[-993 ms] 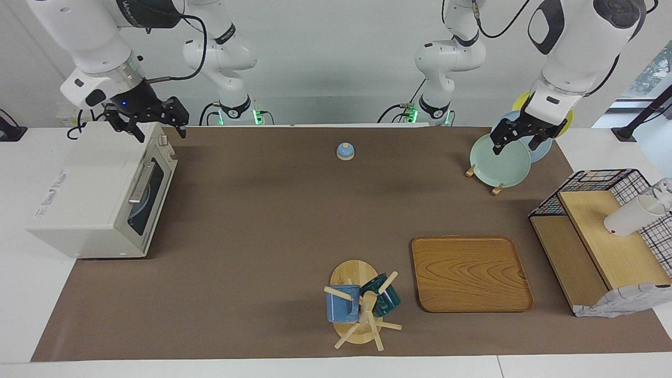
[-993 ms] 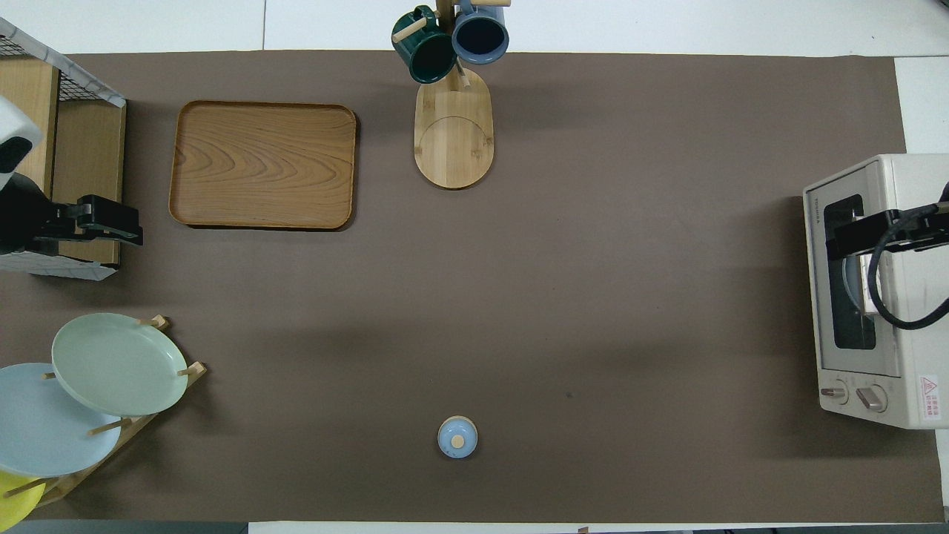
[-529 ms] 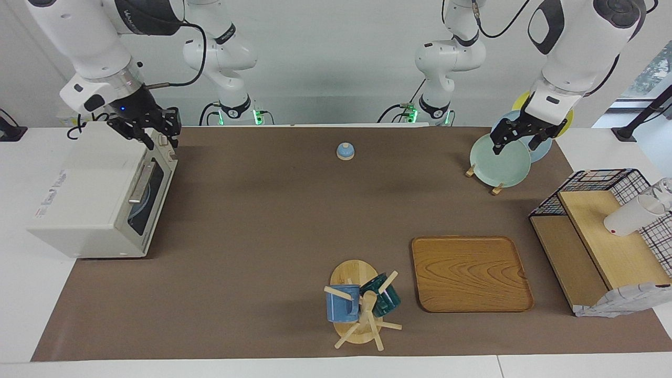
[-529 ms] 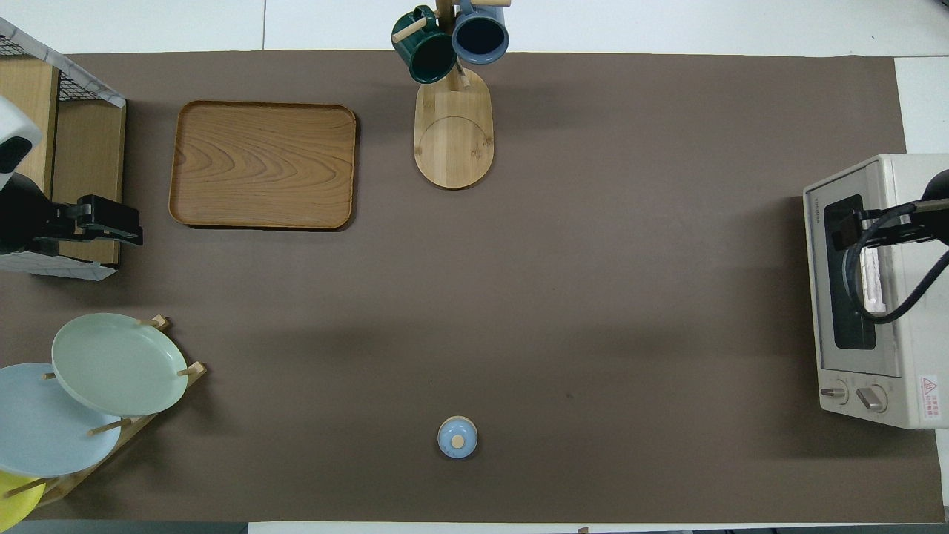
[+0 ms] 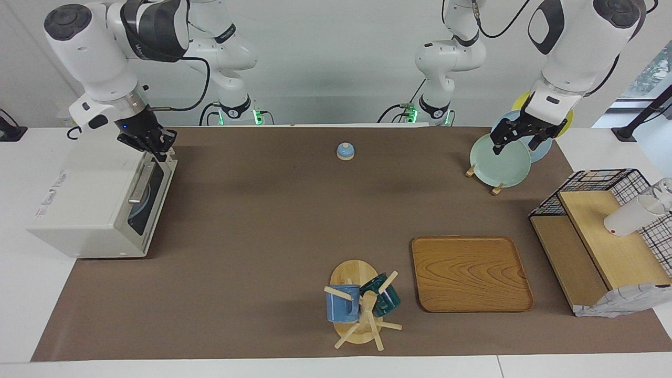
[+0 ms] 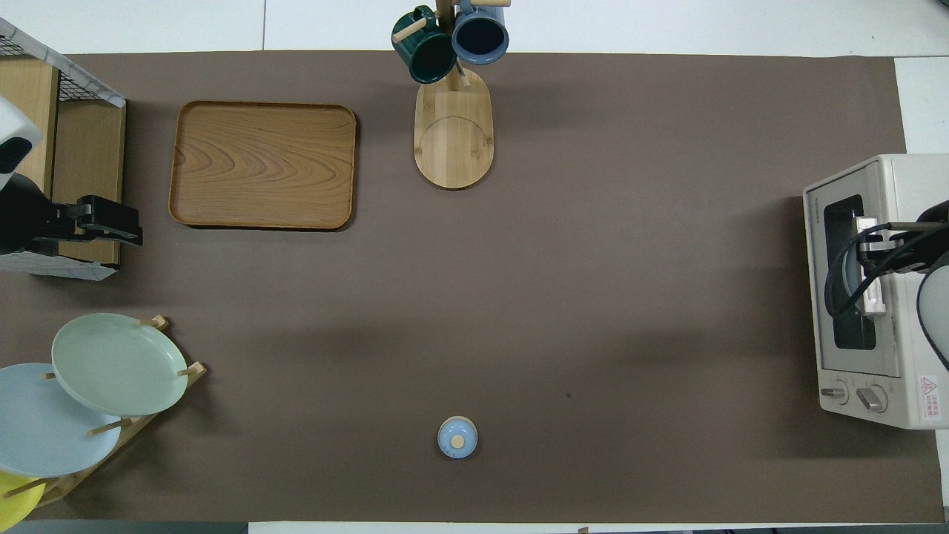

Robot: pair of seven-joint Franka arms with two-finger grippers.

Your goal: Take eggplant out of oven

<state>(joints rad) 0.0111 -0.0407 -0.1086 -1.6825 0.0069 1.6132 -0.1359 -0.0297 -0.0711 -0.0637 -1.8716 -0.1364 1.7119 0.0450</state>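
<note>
White wall (image 5: pixel 325 58) (plain), window (image 5: pixel 653 73) beside.

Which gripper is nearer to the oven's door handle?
Right. The right gripper, shut, is over the oven just above its door handle; the left gripper waits near the plate rack.

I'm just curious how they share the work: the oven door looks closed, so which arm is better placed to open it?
The right. Its gripper is shut, right at the oven door's top edge. The left gripper hangs open near the plate rack at the table's other end.

A wooden tray (image 5: pixel 471 273) lies beside a mug tree (image 5: pixel 362 310); plates (image 5: pixel 500 159) stand racked nearer the robots.
</note>
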